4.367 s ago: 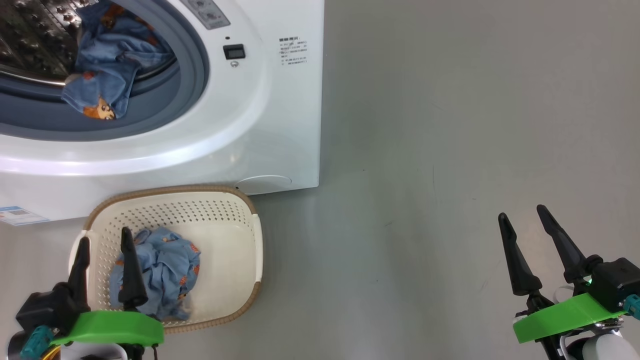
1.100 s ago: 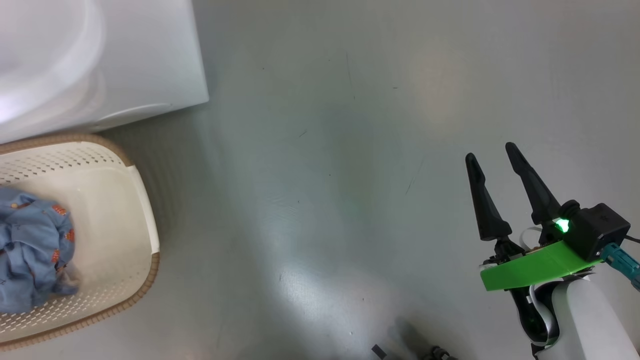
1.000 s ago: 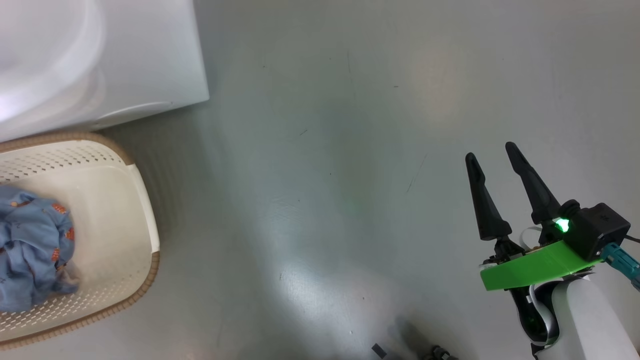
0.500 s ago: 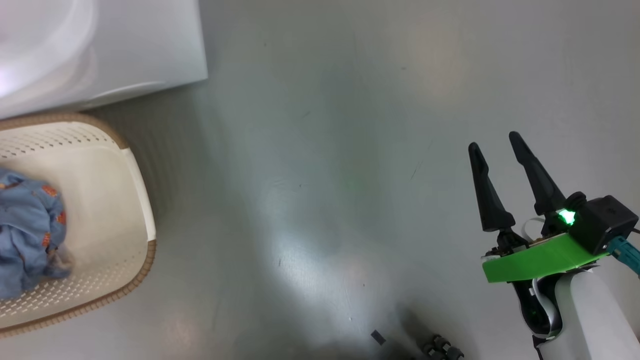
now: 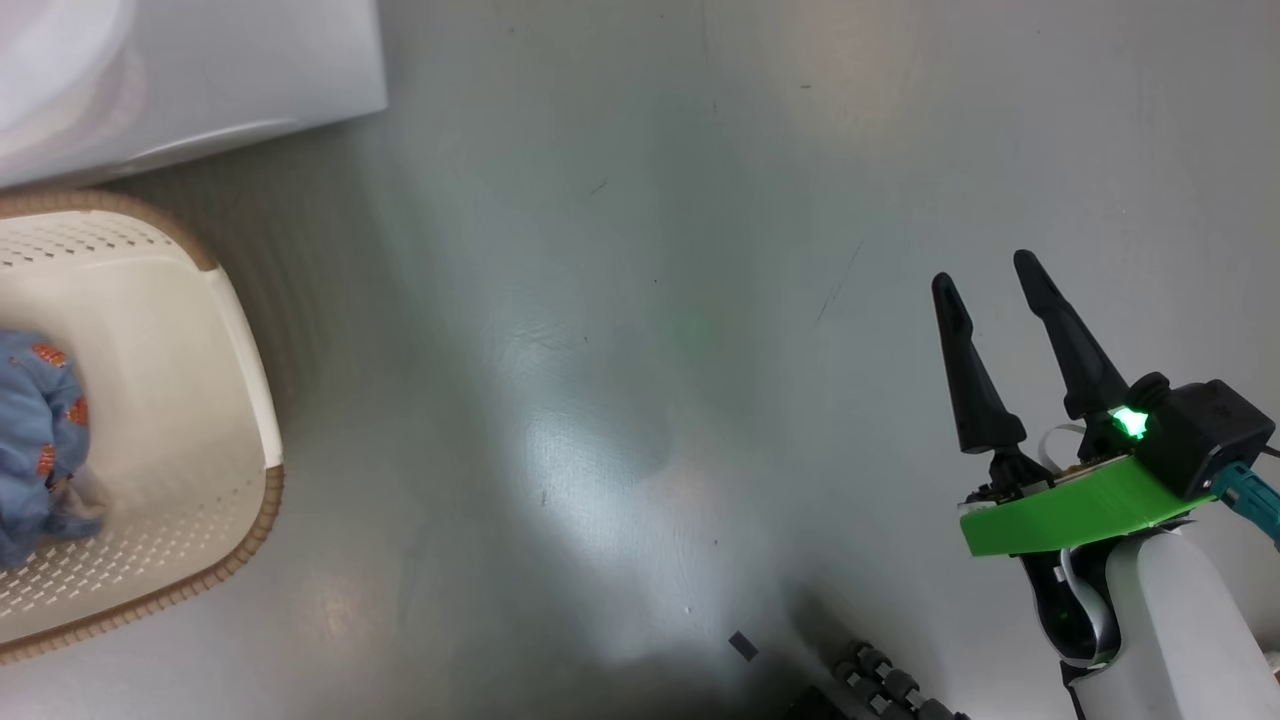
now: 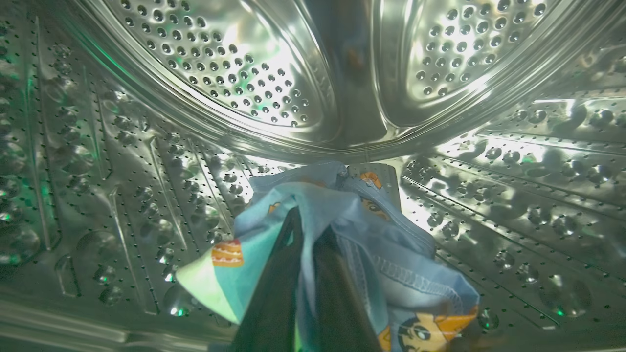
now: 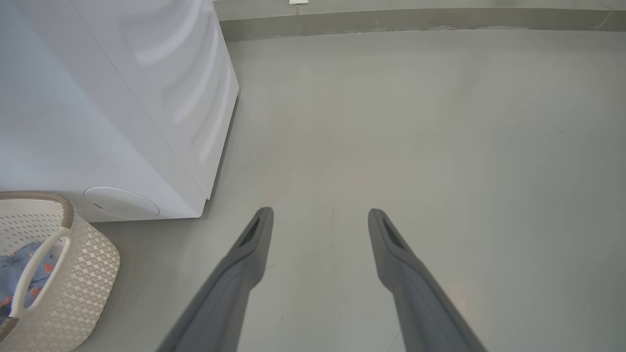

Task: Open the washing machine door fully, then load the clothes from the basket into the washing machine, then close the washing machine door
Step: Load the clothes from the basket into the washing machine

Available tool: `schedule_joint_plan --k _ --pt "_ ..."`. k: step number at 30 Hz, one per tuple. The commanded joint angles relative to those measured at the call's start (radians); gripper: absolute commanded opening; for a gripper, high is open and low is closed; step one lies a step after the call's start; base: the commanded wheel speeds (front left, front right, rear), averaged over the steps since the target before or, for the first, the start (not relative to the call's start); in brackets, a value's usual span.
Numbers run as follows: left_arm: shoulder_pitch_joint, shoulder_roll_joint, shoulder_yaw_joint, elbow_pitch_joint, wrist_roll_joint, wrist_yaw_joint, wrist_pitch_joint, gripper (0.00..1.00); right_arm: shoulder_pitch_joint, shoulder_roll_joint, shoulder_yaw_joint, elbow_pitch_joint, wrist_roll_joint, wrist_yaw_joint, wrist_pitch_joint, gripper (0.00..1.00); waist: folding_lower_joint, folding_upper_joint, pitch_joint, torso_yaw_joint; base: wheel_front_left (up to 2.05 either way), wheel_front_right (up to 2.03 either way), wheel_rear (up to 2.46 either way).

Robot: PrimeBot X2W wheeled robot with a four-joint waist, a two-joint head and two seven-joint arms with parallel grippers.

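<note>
1. The left gripper [image 6: 309, 222] is reaching deep into the steel drum [image 6: 220, 63]. Its fingers are pressing nearly together and pinching the first bundle [image 6: 342, 205] of clothes, with cloth draping over both fingers.
2. The second bundle [image 5: 30, 430] is lying in the basket [image 5: 170, 350], just beside the washer [image 7: 98, 98]. The right gripper [image 5: 987, 275] is hovering spread and empty over the floor [image 5: 650, 300], well apart from both.
3. The fabric is looking light, limp and floppy, so it is probably clinging to the fingers on release. Pinching a high fold of the heap should be lifting most of it.
4. No brand or writing is showing readably; only orange cartoon figures are appearing on the blue cloth.
</note>
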Motion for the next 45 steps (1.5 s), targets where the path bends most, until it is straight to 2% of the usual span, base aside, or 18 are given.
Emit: schedule_joint_plan --k 1,2,10,17,35,45 --pt "-0.019 0.043 -0.001 -0.015 0.011 0.007 -0.013 0.5 0.015 -0.007 0.018 -0.017 0.007 0.002 -0.008 1.0 0.0 -0.0001 0.0 -0.002 0.0 0.0 0.0" --pt "-0.021 0.041 -0.003 -0.01 0.01 0.009 -0.018 1.0 0.014 -0.006 0.018 -0.015 0.007 0.002 -0.008 1.0 0.0 -0.0001 -0.001 -0.003 0.0 0.0 0.0" --pt "-0.017 0.032 -0.021 0.048 0.006 0.005 -0.046 1.0 0.015 -0.006 0.017 -0.007 0.001 0.002 -0.008 1.0 0.0 -0.0001 -0.034 0.002 0.0 0.0 0.0" --pt "0.03 0.02 -0.029 0.092 -0.01 -0.028 -0.076 1.0 0.025 -0.015 0.015 -0.003 -0.007 0.002 -0.008 1.0 0.0 -0.0001 -0.098 0.023 0.0 0.0 0.0" --pt "0.246 -0.034 -0.066 0.137 -0.051 -0.124 -0.125 1.0 0.075 -0.049 0.016 0.011 -0.026 0.002 -0.008 1.0 0.0 -0.0001 -0.285 0.11 0.0 0.0 0.0" --pt "0.419 -0.065 -0.058 0.097 -0.131 -0.142 -0.169 1.0 0.102 -0.052 0.0 0.017 -0.028 0.002 -0.008 1.0 0.0 -0.0001 -0.371 0.139 0.0 0.0 0.0"
